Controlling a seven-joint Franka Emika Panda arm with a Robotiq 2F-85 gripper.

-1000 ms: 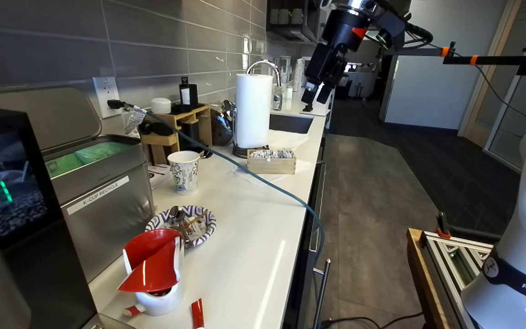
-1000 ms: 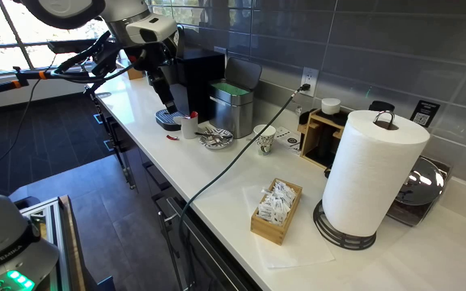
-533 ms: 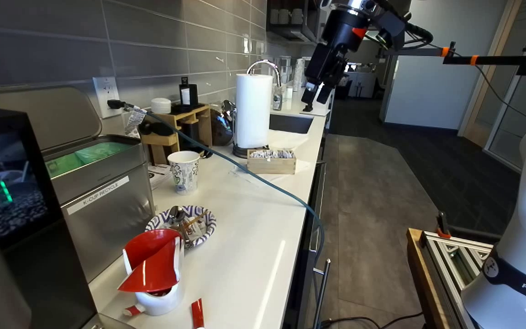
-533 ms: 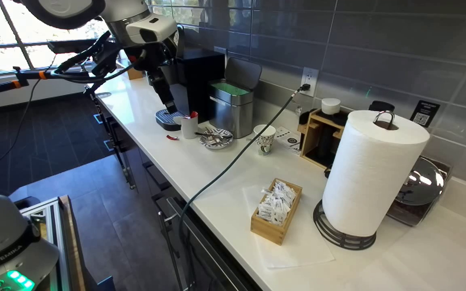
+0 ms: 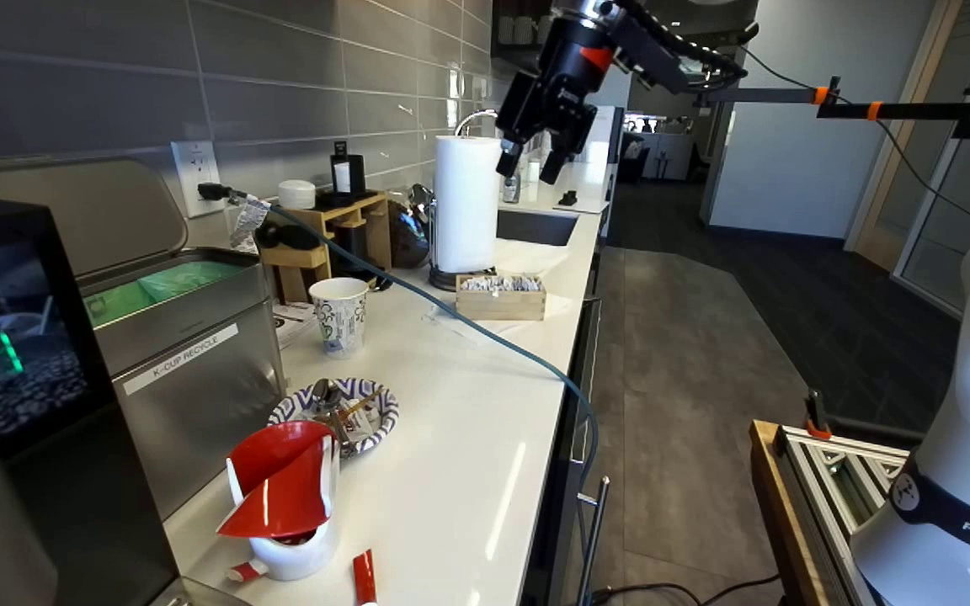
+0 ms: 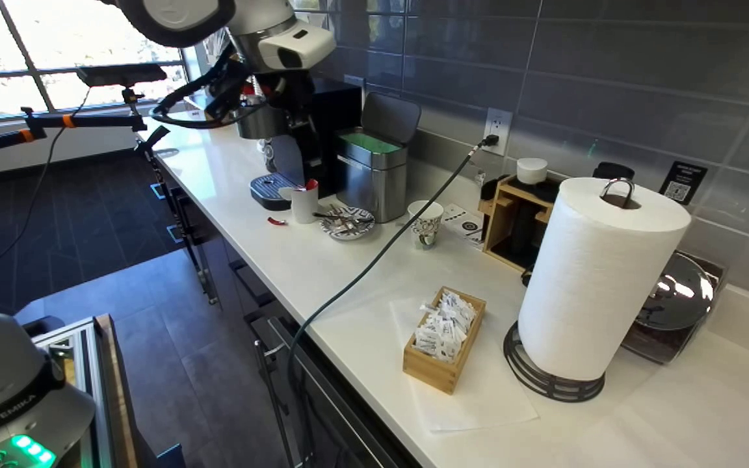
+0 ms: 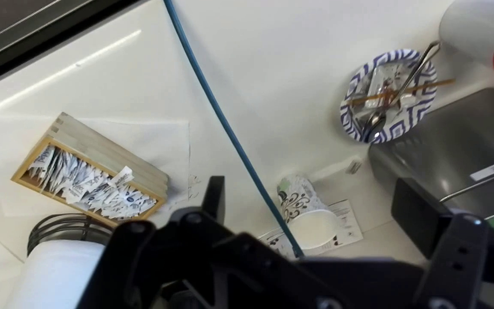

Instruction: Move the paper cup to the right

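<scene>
The gripper (image 5: 529,168) is in the air, with its fingers (image 7: 215,199) spread well apart. The paper cup (image 5: 340,321) stands upright on the counter (image 5: 443,438), near the metal bin (image 5: 207,404) and the patterned plate (image 5: 386,427); in the wrist view, a blue cable (image 7: 230,129) is seen just beside it

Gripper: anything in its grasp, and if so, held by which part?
Nothing is held. The gripper is open, jaws apart with nothing clamped between them; the patterned paper cup stands upright on the counter, clear of it.
</scene>
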